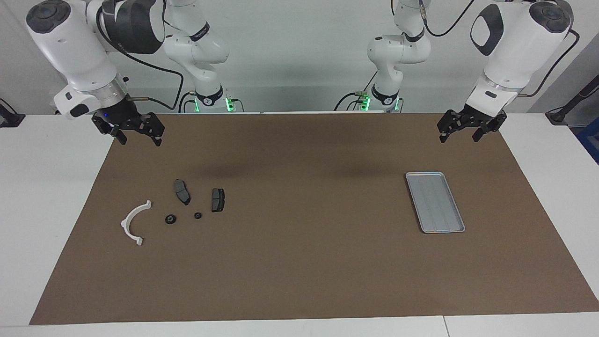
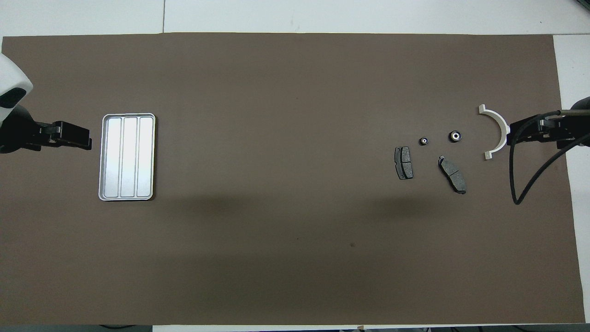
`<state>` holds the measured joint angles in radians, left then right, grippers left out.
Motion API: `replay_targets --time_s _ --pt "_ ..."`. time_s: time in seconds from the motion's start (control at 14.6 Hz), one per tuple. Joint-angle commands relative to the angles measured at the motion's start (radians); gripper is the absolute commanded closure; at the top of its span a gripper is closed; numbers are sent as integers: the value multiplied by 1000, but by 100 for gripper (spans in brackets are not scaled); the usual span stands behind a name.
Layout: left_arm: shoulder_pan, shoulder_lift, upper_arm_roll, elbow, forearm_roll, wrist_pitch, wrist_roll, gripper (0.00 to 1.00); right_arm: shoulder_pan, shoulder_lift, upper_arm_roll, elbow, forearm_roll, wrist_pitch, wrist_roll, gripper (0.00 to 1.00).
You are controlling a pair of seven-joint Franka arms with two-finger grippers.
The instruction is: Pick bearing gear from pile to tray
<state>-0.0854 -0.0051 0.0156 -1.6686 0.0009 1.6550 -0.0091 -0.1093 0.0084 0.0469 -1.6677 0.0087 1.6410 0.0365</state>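
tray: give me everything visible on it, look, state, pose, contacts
The tray is a flat rectangular piece that looks like silver-grey metal, with rounded corners and a low raised rim. Its floor is split into three long lanes by two ridges. It holds nothing. It lies flat on the brown mat toward the left arm's end of the table, apart from the small parts, with nothing else touching it.

No lettering you can read anywhere: faint markings on the arms' joints stay illegible, and the parts, tray and brown mat carry no visible labels.
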Motion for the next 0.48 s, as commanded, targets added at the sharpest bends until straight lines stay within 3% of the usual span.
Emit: replay_targets --time_s 0.0,0.21,0.41 --pt "9 -18 -6 -14 5 0 -2 0 -20 -21 10 -21 -13 7 -35 0" --pt "9 -18 -8 -14 5 0 -2 0 -39 -21 11 -32 -1 22 -46 0" --pt "9 -18 -8 -14 5 0 -2 0 -35 5 11 -90 2 164 -66 0"
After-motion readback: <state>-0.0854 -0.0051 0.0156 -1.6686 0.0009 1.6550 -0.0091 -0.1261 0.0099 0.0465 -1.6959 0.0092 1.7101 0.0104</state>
